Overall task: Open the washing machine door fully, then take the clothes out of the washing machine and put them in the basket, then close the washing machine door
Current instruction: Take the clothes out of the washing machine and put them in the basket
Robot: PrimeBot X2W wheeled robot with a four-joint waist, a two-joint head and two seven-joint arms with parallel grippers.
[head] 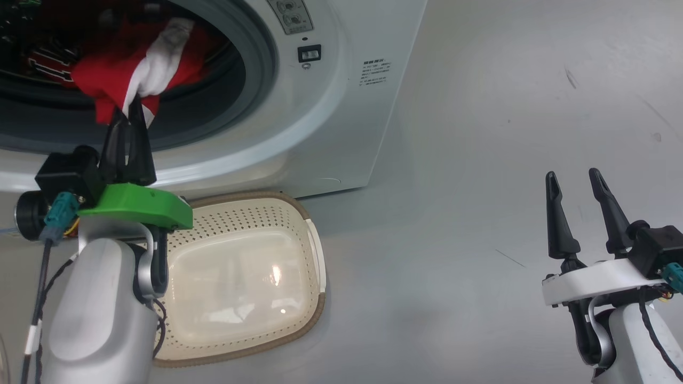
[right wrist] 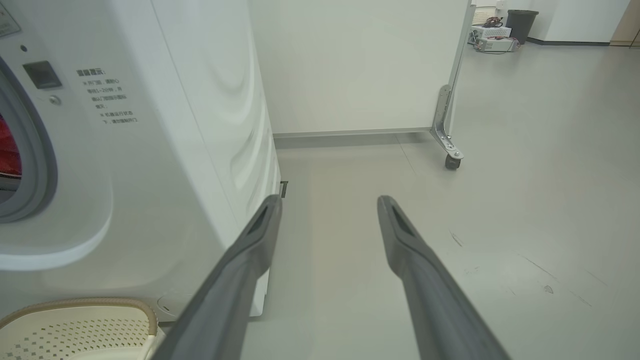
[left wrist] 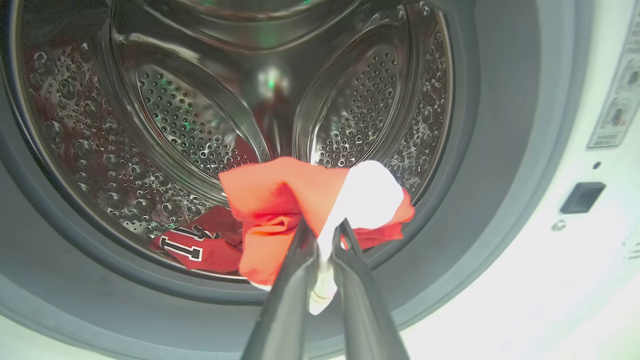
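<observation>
1. Two red pieces make up the clothes [head: 114, 80]. One is a bunch at ten o'clock in the head view, right at the drum's mouth. The other is a numbered piece [left wrist: 195, 247] lying low in the drum [left wrist: 185, 120], at seven o'clock in the left wrist view.
2. Our left gripper [left wrist: 325, 227] is clamped on the bunch, its fingers pinching a fold where the white trim [left wrist: 370, 192] meets the red cloth, just above the gasket's lower lip.
3. We judge the fabric light, limp and a little slick. It will drape and stretch rather than keep its shape, so a thick fold or a seam is a safer hold than a single layer, which could slide out of the pinch.
4. We see the grey gasket [left wrist: 500, 150] as the edge to mind: a hanging tail could drag or catch on its lip as it leaves the drum.
5. Our basket [head: 320, 304] lies between seven and eight o'clock in the head view, hard against the foot of the washing machine [head: 331, 106] and below the opening. It holds nothing, and our left forearm covers its left side. The way down to it looks short and unobstructed.
6. Our right gripper [head: 572, 175] waits at four o'clock with its fingers spread wide and holding nothing. It is well apart from the machine and over bare floor [head: 480, 160], where we have ample room to move.
</observation>
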